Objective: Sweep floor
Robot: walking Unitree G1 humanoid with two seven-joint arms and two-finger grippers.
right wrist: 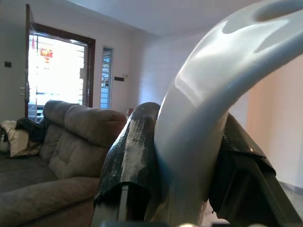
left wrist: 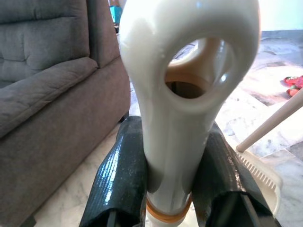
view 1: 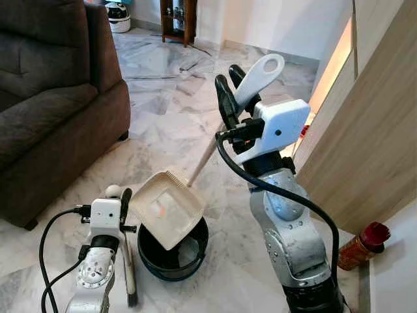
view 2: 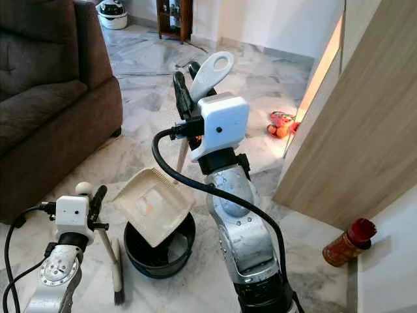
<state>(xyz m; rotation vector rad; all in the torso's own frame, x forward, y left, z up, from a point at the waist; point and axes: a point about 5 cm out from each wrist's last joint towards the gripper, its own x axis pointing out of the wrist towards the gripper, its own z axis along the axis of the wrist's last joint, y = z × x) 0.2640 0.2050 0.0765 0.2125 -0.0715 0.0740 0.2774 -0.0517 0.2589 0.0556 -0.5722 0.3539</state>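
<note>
My right gripper (view 1: 230, 91) is raised at chest height, shut on the white looped grip (view 1: 266, 69) of a long-handled dustpan. Its wooden pole (view 1: 203, 163) slants down to the cream pan (view 1: 167, 208), which is tipped over a black bin (view 1: 172, 255) on the marble floor. A faint orange speck lies in the pan. My left gripper (view 1: 124, 203) is well above the floor, shut on the white handle (left wrist: 182, 94) of a long broom. The broom's dark bristles (view 1: 132, 298) touch the floor. In the right wrist view, black fingers (right wrist: 132, 156) clamp the white grip (right wrist: 203, 118).
A dark brown sofa (view 1: 45, 98) fills the left side. A wooden panel (view 1: 365, 143) stands on the right, with a red-capped bottle (view 1: 362, 245) at its foot. Red toys (view 2: 280, 124) lie on the floor beyond. A wooden cabinet (view 1: 177, 19) stands far back.
</note>
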